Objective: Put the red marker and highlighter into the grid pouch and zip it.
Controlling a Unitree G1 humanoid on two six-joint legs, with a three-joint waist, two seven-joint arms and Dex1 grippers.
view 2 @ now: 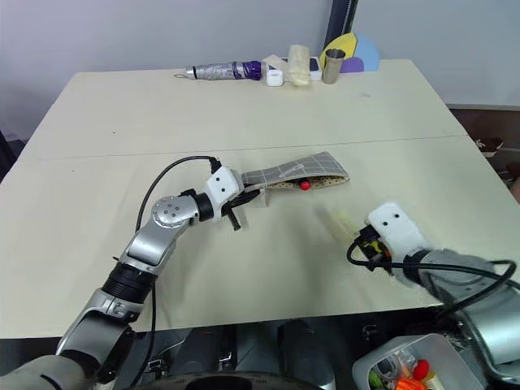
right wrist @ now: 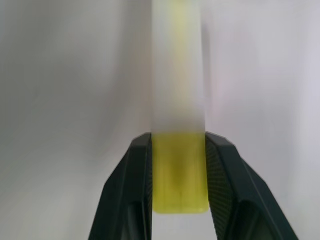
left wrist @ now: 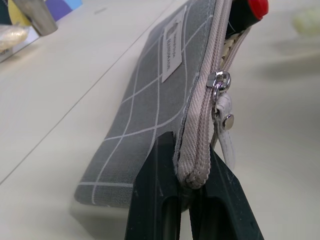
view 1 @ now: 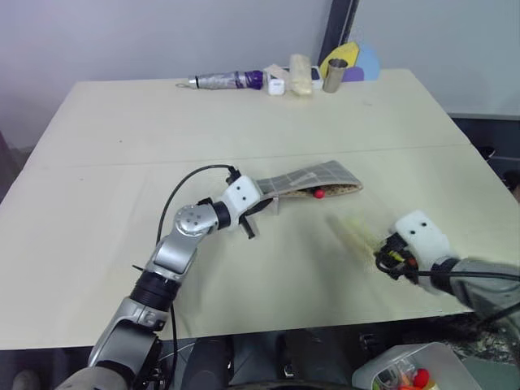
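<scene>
The grid pouch (view 1: pixel 313 179) lies near the table's middle, grey with white lines, its mouth open. My left gripper (left wrist: pixel 185 175) is shut on the pouch's near end, by the zipper pull (left wrist: pixel 223 102). The red marker's red end (view 1: pixel 318 193) pokes out of the pouch mouth; its black barrel is partly hidden inside. To the right, my right gripper (right wrist: pixel 177 165) is shut on the highlighter (right wrist: pixel 177 100) at its bright yellow cap, the pale body pointing away from the fingers. In the head views the highlighter (view 1: pixel 355 233) is a blurred pale streak above the table, right of the pouch.
Along the table's far edge lie a silver and purple tube (view 1: pixel 227 80), small white items (view 1: pixel 296 77), a metal cup (view 1: pixel 334 75) and yellow and blue shapes (view 1: pixel 349 58). A clear bin (view 1: pixel 406 370) with coloured items stands below the table's near right edge.
</scene>
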